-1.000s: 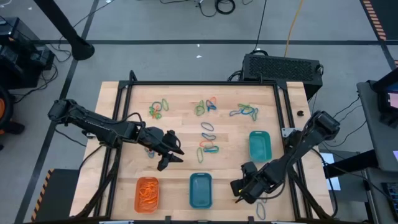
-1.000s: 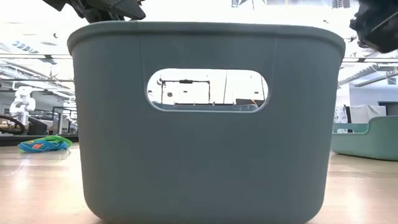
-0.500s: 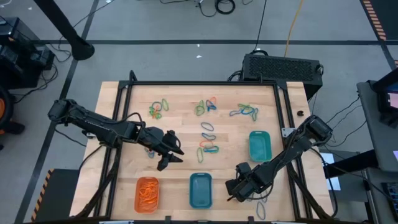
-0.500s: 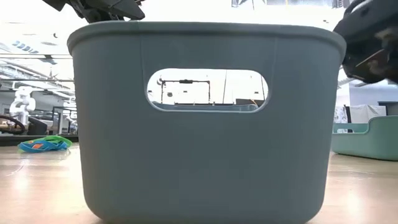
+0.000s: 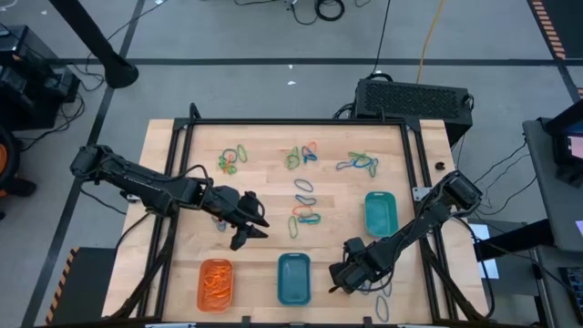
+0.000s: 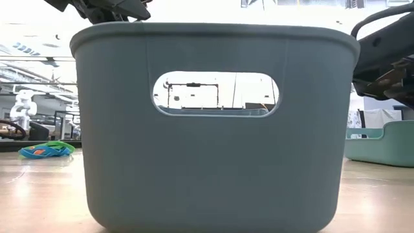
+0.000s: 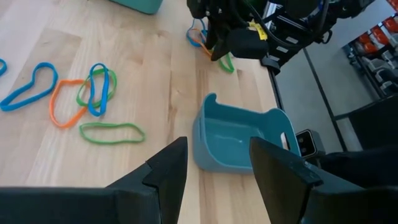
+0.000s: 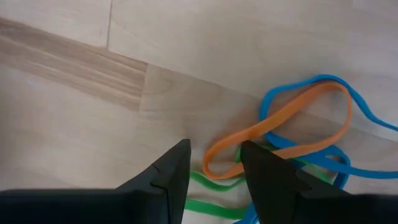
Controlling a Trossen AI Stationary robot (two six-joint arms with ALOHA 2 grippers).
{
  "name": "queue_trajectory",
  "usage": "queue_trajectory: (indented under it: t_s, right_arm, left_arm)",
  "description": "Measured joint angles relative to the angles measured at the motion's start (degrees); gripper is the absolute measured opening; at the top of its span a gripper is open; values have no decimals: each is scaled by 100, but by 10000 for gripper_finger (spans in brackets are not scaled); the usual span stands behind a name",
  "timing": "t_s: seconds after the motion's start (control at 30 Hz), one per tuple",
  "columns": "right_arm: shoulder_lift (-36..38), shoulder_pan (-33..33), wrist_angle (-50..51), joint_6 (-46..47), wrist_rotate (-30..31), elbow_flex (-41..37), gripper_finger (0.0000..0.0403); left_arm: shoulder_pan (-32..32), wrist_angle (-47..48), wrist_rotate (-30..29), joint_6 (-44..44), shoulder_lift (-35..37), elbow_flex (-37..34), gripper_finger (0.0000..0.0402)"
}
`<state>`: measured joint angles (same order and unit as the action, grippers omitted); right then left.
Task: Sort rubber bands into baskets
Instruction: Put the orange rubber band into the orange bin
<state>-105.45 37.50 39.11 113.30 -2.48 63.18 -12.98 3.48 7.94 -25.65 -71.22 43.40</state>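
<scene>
Right end effector [image 8: 214, 168] low over a tangle of rubber bands.

Low view is mostly filled by one blue-grey basket [image 6: 213, 129] standing upright on the wooden worktop [image 6: 39, 194], right in front of the lens. Its near wall has an oval handle slot, and the room behind shows through it. Dark arm parts [image 6: 103, 9] poke in above the basket's rim at upper left. Another dark arm part [image 6: 385, 58] sits at the right edge, beside the basket's upper corner; no fingers are clear on either. Far right on the worktop, a teal-green basket [image 6: 381, 145], only partly in frame. Far left, a small heap of rubber bands [image 6: 45, 150], blue, green and orange. Bright blurry room beyond.
</scene>
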Motion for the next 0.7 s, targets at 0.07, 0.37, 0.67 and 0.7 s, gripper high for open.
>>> queue_trajectory:
  t_s: [0.07, 0.37, 0.67, 0.7]
  right_arm:
    - [0, 18, 21, -4, 0, 0, 141]
    - [-7, 84, 306, -21, -49, 0, 47]
    - [190, 4, -172, -177, 173, 38, 2]
    - [268, 0, -151, -212, 310, 79, 2]
  left_arm:
    - [-17, -2, 0, -63, 0, 0, 180]
    - [-138, -2, -2, -101, 0, 2, 180]
    - [-262, -4, -45, -109, 0, 0, 180]
    - [-271, -10, -46, -115, 0, 1, 180]
